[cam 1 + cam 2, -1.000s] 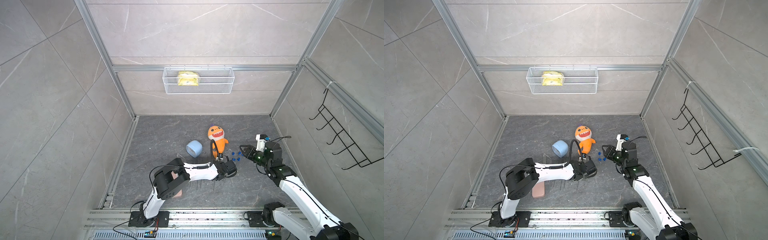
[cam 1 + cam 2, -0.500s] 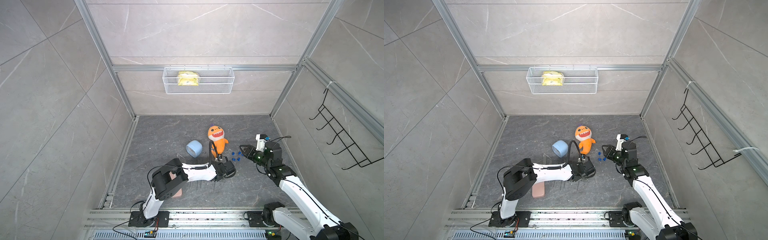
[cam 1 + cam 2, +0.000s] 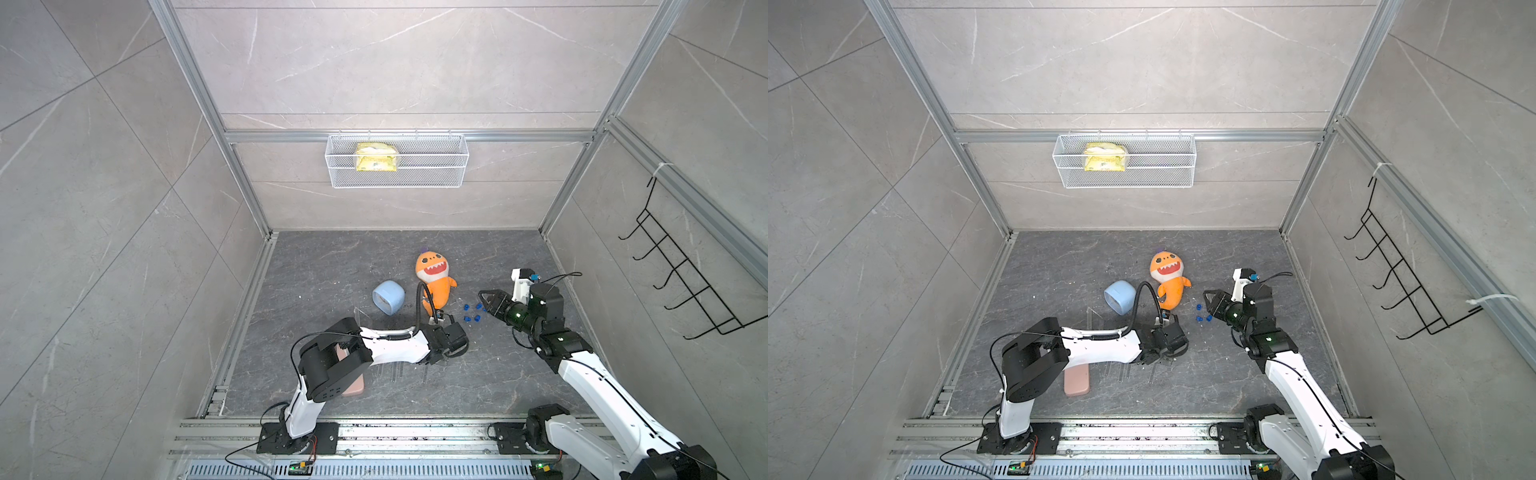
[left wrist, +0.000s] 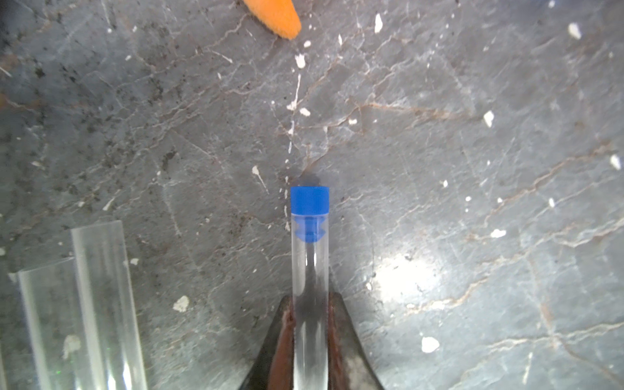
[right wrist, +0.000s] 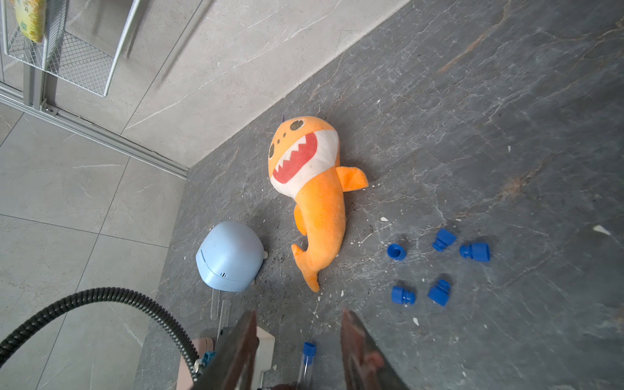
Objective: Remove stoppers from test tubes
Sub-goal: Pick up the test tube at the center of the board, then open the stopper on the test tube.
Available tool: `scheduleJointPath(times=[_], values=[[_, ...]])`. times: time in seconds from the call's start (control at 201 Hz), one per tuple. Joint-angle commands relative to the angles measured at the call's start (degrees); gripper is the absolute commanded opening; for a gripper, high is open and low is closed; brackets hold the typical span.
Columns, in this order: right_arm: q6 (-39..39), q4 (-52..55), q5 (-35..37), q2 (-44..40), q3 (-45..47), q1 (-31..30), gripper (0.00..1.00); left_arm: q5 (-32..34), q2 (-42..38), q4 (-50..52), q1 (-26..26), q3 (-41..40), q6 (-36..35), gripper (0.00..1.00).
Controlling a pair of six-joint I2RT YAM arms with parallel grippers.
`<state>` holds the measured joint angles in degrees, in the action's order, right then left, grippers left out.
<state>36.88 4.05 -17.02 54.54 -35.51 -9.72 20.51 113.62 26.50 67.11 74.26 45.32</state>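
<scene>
In the left wrist view my left gripper (image 4: 310, 304) is shut on a clear test tube (image 4: 310, 266) that lies along the dark floor. A blue stopper (image 4: 309, 201) sits in the tube's free end, which points towards the orange plush tail. Two open-ended test tubes (image 4: 98, 304) lie beside it. My right gripper (image 5: 299, 324) is open and holds nothing, hovering above the floor. The stoppered tube end (image 5: 309, 349) shows between its fingers, further off. Several loose blue stoppers (image 5: 439, 292) lie on the floor beside it, seen in both top views (image 3: 471, 313) (image 3: 1202, 313).
An orange shark plush (image 3: 434, 282) and a pale blue cup (image 3: 388, 297) lie just behind the left wrist. A pink case (image 3: 1076, 381) lies under the left arm. More clear tubes (image 3: 399, 372) lie in front. A wire basket (image 3: 397, 160) hangs on the back wall and a hook rack (image 3: 681, 282) on the right wall.
The left gripper has closed onto the stoppered tube. Both arms have stayed almost where they were.
</scene>
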Motion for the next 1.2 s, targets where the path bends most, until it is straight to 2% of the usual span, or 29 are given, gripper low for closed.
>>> scheduleJointPath(times=[0.0,0.115,0.304,0.413,0.553,0.672,0.821,0.976,1.195], values=[[0.9,-1.3,-1.1,-0.7,0.2,0.1,0.44,0.9,-4.0,-0.3,-0.7,-1.2,-5.9,0.05],[1.1,-1.6,-1.7,-1.0,0.2,0.1,0.44,2.6,-7.6,-2.6,-1.8,-2.2,-10.5,0.03],[1.3,-2.2,-3.0,-1.4,0.1,0.1,0.44,1.9,-13.6,-9.7,-5.1,-5.0,-18.4,0.0],[1.8,-3.2,-4.3,-1.3,0.2,0.1,0.44,0.6,-15.8,-13.8,-6.1,-5.8,-24.0,0.0],[5.5,-9.2,-10.1,1.5,1.2,-0.1,0.43,-3.9,-17.9,-22.8,-7.6,-9.4,-29.0,0.0],[6.3,-10.9,-12.2,4.1,0.5,-0.4,0.42,-6.9,-19.0,-29.7,-8.0,-12.5,-31.6,0.0],[5.2,-10.5,-14.9,8.2,-2.0,-1.9,0.4,-9.6,-19.4,-33.4,-7.9,-14.1,-34.0,0.0],[5.7,-12.6,-14.1,11.4,-2.4,-4.8,0.4,-11.7,-20.4,-37.7,-7.9,-16.4,-34.9,0.0],[6.1,-14.5,-10.8,14.2,-3.0,-9.0,0.39,-13.4,-21.0,-37.8,-7.8,-16.8,-35.2,0.0]])
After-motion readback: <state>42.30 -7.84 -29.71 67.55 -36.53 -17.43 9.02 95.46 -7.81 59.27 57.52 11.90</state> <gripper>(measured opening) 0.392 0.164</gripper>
